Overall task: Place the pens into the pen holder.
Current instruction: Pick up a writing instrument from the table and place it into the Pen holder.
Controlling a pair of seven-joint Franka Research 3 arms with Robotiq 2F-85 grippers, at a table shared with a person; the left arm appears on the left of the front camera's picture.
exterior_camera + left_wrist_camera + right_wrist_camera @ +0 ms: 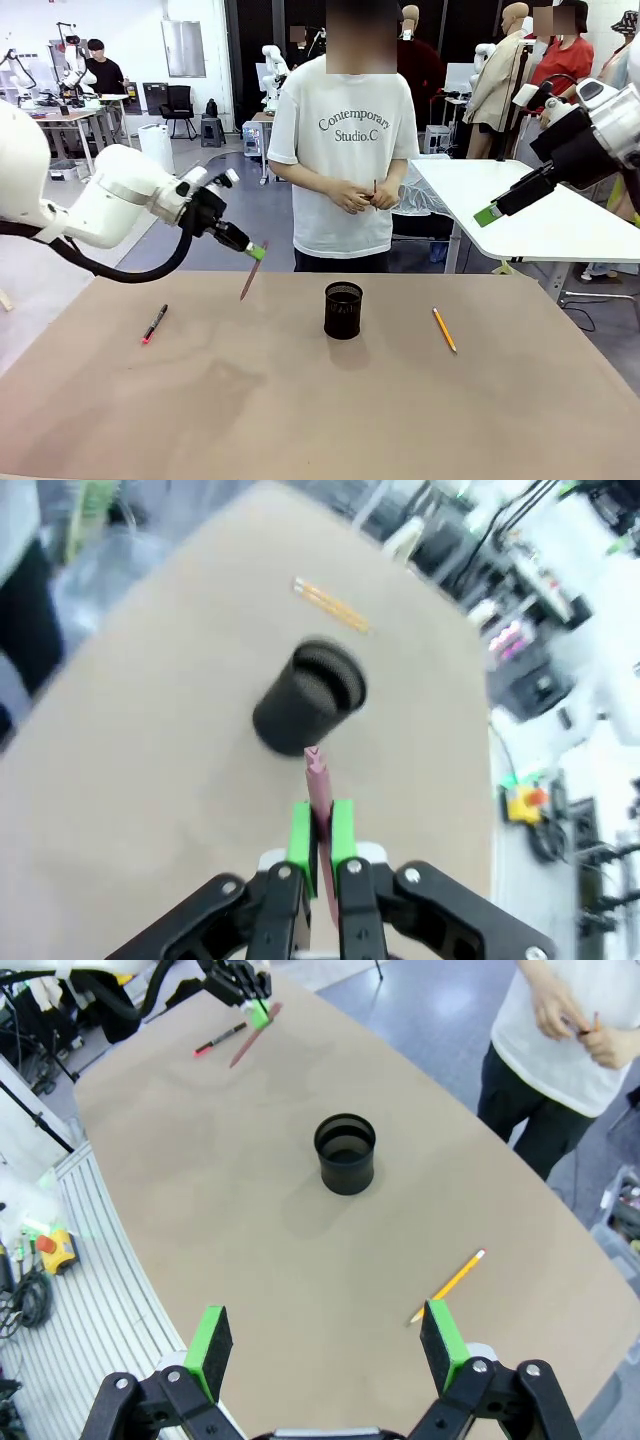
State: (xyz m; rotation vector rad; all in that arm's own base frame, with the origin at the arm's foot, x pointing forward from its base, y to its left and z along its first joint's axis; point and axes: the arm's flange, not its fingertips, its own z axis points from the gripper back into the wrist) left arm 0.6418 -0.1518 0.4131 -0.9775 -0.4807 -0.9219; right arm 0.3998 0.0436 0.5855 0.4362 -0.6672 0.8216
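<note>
The left fingers (257,251) are shut tight on a reddish-brown pen (250,274) and hold it by its top end. The pen hangs slanted in the air above the brown worktop (300,410). It is to the left of the pen holder (343,309) and does not touch it. In the left wrist view the pen (319,778) sticks out between the two green pads (299,832), and its tip points at the pen holder (310,697). The pen holder stands upright near the middle of the worktop. A black marker (154,324) with one pink-red end lies flat on the worktop, far over on the left side. An orange pencil (444,329) lies flat to the right of the pen holder, apart from it. The right fingers (487,214) are up high on the right, past the edge of the worktop. They are spread wide with nothing between them. A person (345,150) stands at the far side and holds one more thin reddish pen (375,190) in both hands (352,198).
</note>
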